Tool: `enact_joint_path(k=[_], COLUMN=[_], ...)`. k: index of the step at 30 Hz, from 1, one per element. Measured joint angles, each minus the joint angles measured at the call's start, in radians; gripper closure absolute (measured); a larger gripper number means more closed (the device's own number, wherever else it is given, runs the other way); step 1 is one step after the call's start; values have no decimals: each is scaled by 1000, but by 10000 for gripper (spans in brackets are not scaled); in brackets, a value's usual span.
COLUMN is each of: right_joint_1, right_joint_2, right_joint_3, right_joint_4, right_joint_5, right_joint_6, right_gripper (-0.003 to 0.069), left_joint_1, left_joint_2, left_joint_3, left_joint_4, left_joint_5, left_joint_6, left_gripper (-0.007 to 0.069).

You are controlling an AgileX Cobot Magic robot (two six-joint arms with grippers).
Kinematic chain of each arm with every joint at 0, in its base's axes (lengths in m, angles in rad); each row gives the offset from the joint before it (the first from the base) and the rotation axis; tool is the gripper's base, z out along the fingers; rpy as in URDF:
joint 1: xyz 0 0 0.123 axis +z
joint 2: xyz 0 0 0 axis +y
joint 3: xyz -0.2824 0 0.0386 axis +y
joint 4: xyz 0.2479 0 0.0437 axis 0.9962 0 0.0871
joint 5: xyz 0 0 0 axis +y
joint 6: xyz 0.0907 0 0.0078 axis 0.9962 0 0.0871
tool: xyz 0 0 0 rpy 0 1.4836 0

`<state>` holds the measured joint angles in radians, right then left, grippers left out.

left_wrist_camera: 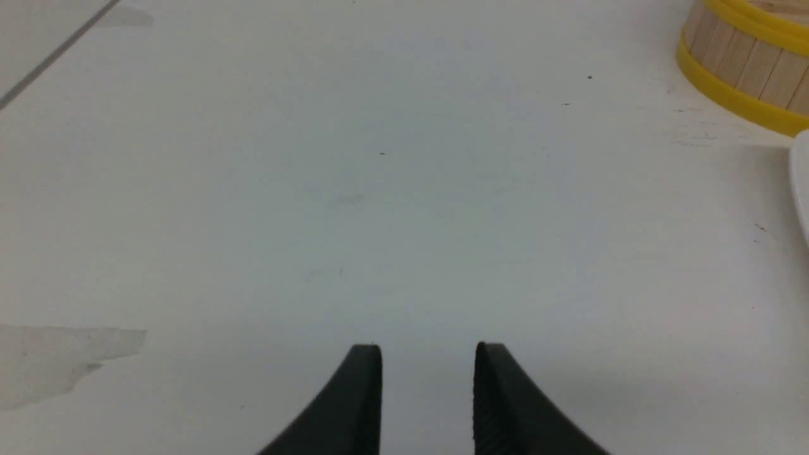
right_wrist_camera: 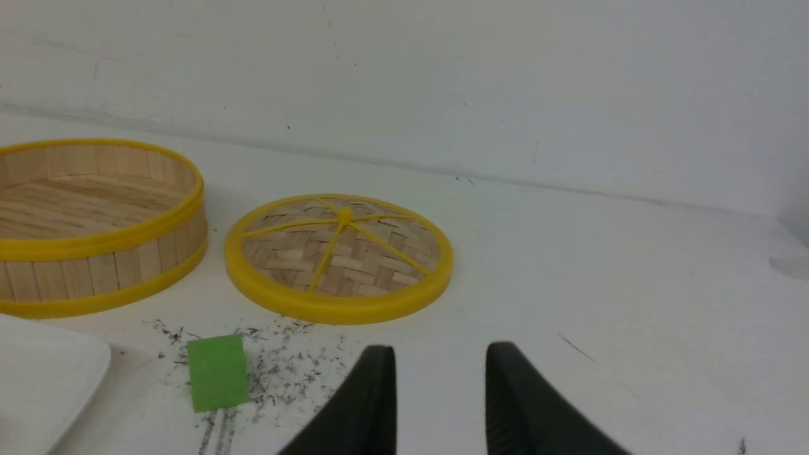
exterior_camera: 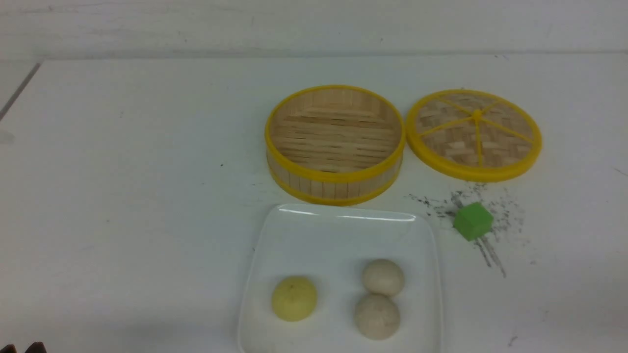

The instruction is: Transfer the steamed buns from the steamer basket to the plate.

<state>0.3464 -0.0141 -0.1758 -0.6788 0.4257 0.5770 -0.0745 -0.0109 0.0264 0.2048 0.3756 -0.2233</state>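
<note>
The steamer basket [exterior_camera: 334, 176] stands empty at the table's middle, its slatted floor bare. In front of it lies the white square plate [exterior_camera: 333, 240]. On the plate rest a pale yellow steamed bun [exterior_camera: 294, 298], an off-white steamed bun [exterior_camera: 383, 277] and, touching it, a slightly larger speckled bun [exterior_camera: 377, 316]. My left gripper [left_wrist_camera: 428, 346] hovers open over bare table left of the basket [left_wrist_camera: 752, 57], nothing between its fingers. My right gripper [right_wrist_camera: 440, 347] is open and empty too, over the table right of the plate [right_wrist_camera: 44, 379]; the front view does not show it.
The flat woven lid [exterior_camera: 474, 133] lies right of the basket. A green cube [exterior_camera: 472, 221] sits in front of the lid among dark scuff marks. A white wall closes the table's far edge. The cube [right_wrist_camera: 218, 373] and lid [right_wrist_camera: 338, 259] lie just ahead of my right gripper.
</note>
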Motion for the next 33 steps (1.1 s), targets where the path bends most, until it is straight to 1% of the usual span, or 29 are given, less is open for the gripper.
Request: enact_joint_path(k=[33], right_joint_1=[0], right_joint_2=[0], right_joint_3=[0], right_joint_4=[-2], right_joint_5=[0], right_joint_6=[0], right_gripper=[420], left_joint_1=[0], left_joint_2=[0], left_joint_3=[-1], left_joint_4=[-4], left_joint_5=[5], left_joint_6=[-4], left_gripper=[384])
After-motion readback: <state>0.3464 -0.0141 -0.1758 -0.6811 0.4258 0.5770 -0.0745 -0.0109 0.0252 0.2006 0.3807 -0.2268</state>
